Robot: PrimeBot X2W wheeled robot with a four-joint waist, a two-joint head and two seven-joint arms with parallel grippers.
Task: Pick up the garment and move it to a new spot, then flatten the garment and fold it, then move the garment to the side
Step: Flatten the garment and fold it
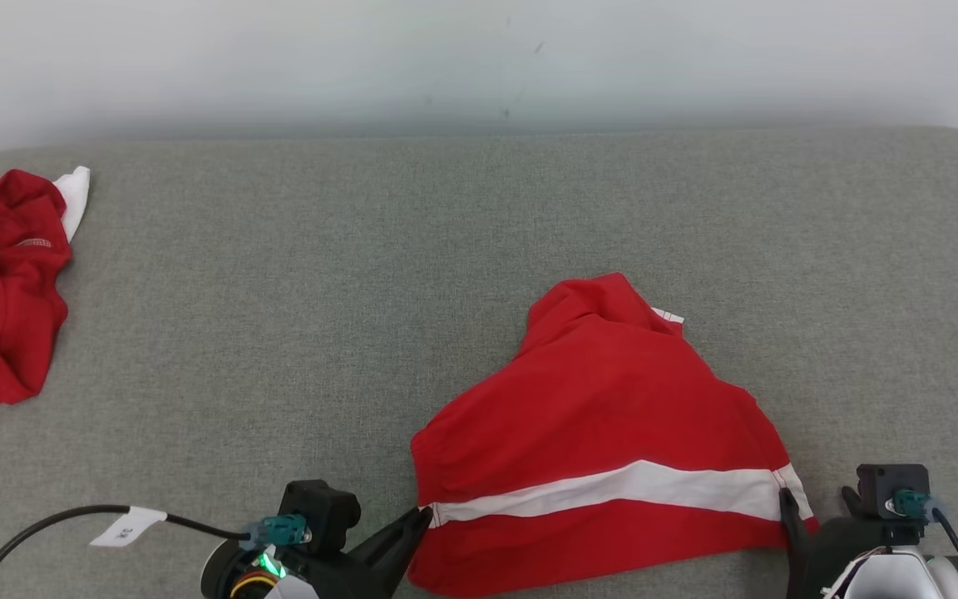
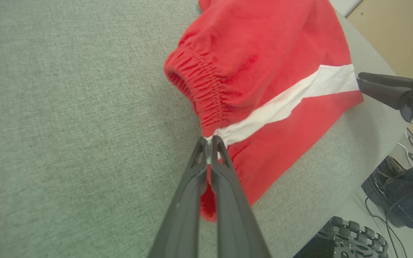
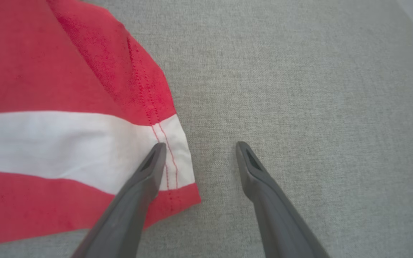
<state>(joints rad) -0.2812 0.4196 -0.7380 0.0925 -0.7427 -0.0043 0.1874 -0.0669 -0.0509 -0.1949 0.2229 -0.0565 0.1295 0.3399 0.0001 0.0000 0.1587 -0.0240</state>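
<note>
- At the far left of the head view you have a second, crumpled red cloth point(image 1: 1, 291) on the grey counter point(image 1: 279, 291), well apart from the work.
- Your left gripper point(image 1: 421, 517) comes in low from the bottom edge, its fingers angled up and to the right. The tips meet the left edge of the garment point(image 1: 604, 399) at the white stripe point(image 1: 629, 487).
- The left wrist view adds what the head view cannot. The fingers are pinched closed on the end of the stripe, just below the gathered elastic waistband point(image 2: 203, 93). A dark shoe point(image 2: 389, 179) stands on the floor past the counter's edge.
- The garment lies near the front of the counter, right of centre, between both grippers. It bunches to a peak on its far side.
- Your right gripper point(image 1: 818, 503) sits at the garment's right corner.
- In the right wrist view its jaws are spread wide and hold nothing. One finger lies over the stitched hem point(image 3: 177, 143) and the other over bare counter. You cannot tell whether that finger touches the cloth.
</note>
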